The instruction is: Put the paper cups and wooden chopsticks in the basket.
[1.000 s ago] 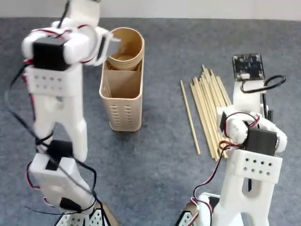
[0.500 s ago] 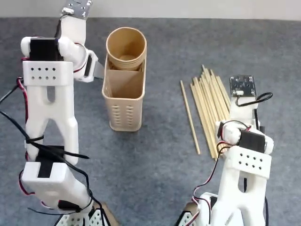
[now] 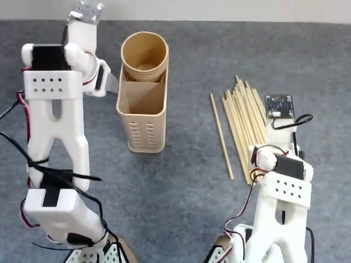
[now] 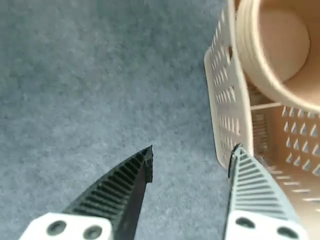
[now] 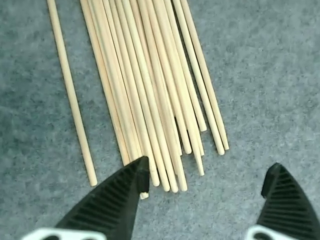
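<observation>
Reading the desk (image 3: 181,197): basket (image 3: 141,118) holds the paper cups (image 3: 145,55) in its far compartment, chopsticks (image 3: 244,129) lie loose under my right pincer (image 5: 209,170), wide open over their ends; I'd centre on the bundle, drop low, clamp crosswise

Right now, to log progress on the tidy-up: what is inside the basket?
A stack of paper cups stands in the far compartment of the basket; the near compartment looks bare. The cups cover the far compartment's floor, hiding anything beneath.
</observation>
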Controlling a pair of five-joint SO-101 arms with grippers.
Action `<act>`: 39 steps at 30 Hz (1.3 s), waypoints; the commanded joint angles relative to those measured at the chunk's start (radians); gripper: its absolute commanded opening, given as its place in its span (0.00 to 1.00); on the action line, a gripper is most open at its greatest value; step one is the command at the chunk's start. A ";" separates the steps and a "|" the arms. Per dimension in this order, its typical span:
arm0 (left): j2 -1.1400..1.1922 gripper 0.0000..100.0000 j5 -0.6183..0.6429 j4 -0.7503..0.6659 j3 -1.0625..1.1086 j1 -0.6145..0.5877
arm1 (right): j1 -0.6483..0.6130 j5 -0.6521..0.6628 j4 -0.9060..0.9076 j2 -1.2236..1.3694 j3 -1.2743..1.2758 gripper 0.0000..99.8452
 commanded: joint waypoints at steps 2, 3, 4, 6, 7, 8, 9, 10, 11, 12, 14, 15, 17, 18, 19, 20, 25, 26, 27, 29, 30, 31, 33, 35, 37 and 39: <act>-0.051 0.27 0.018 0.012 -0.074 -0.031 | 0.012 0.015 -0.013 -0.018 -0.002 0.35; -0.071 0.27 0.018 0.012 -0.065 -0.033 | 0.012 0.015 -0.013 -0.018 -0.002 0.35; -0.099 0.27 0.018 0.012 -0.047 -0.035 | 0.012 0.015 -0.013 -0.018 -0.002 0.35; -0.173 0.27 0.015 0.012 0.012 -0.035 | 0.008 0.015 -0.013 -0.018 -0.001 0.35; -0.217 0.27 0.014 0.012 0.059 -0.031 | 0.008 0.015 -0.013 -0.018 -0.001 0.35; -0.263 0.27 0.014 0.012 0.114 -0.025 | 0.008 0.015 -0.013 -0.016 -0.001 0.35; -0.308 0.27 0.012 0.012 0.166 -0.016 | 0.008 0.012 -0.013 -0.016 -0.001 0.35; -0.346 0.27 0.012 0.012 0.217 0.010 | 0.007 0.011 -0.013 -0.016 -0.001 0.35; -0.386 0.27 0.011 0.011 0.263 0.035 | 0.001 0.009 -0.013 -0.016 -0.001 0.35; -0.417 0.27 0.011 0.009 0.303 0.056 | -0.013 0.009 -0.013 -0.016 -0.001 0.35; -0.452 0.27 0.011 0.006 0.360 0.091 | -0.042 0.008 -0.008 -0.016 0.001 0.35; -0.453 0.27 0.011 0.005 0.377 0.104 | -0.054 0.008 -0.007 -0.016 0.002 0.35; -0.452 0.27 0.011 -0.008 0.400 0.110 | -0.064 0.008 -0.005 -0.016 0.002 0.35; -0.444 0.27 0.011 -0.031 0.412 0.110 | -0.065 0.008 -0.005 -0.016 0.002 0.35; -0.432 0.27 0.011 -0.052 0.423 0.108 | -0.065 0.008 -0.005 -0.016 0.002 0.35; -0.415 0.27 0.011 -0.071 0.430 0.107 | -0.065 0.008 -0.005 -0.016 0.002 0.35; -0.275 0.27 0.017 -0.130 0.429 0.091 | -0.067 0.008 -0.012 -0.024 0.048 0.35; -0.242 0.27 0.017 -0.141 0.429 0.093 | -0.067 0.009 -0.013 -0.024 0.048 0.35; -0.208 0.27 0.017 -0.149 0.429 0.102 | -0.067 0.009 -0.013 -0.024 0.053 0.35; -0.140 0.27 0.018 -0.153 0.429 0.134 | -0.067 0.009 -0.013 -0.024 0.053 0.35; -0.110 0.26 0.018 -0.152 0.429 0.153 | -0.067 0.009 -0.013 -0.024 0.053 0.35; -0.085 0.23 0.017 -0.150 0.429 0.176 | -0.067 0.009 -0.013 -0.024 0.053 0.35; -0.039 0.14 0.015 -0.149 0.429 0.214 | -0.067 0.008 -0.013 -0.024 0.053 0.35; -0.022 0.01 0.017 -0.149 0.429 0.251 | -0.067 0.008 -0.013 -0.024 0.053 0.35; -0.024 0.01 0.018 -0.143 0.429 0.285 | -0.067 0.008 -0.013 -0.024 0.053 0.35; -0.028 0.00 0.018 -0.143 0.412 0.314 | -0.067 0.008 -0.013 -0.024 0.053 0.35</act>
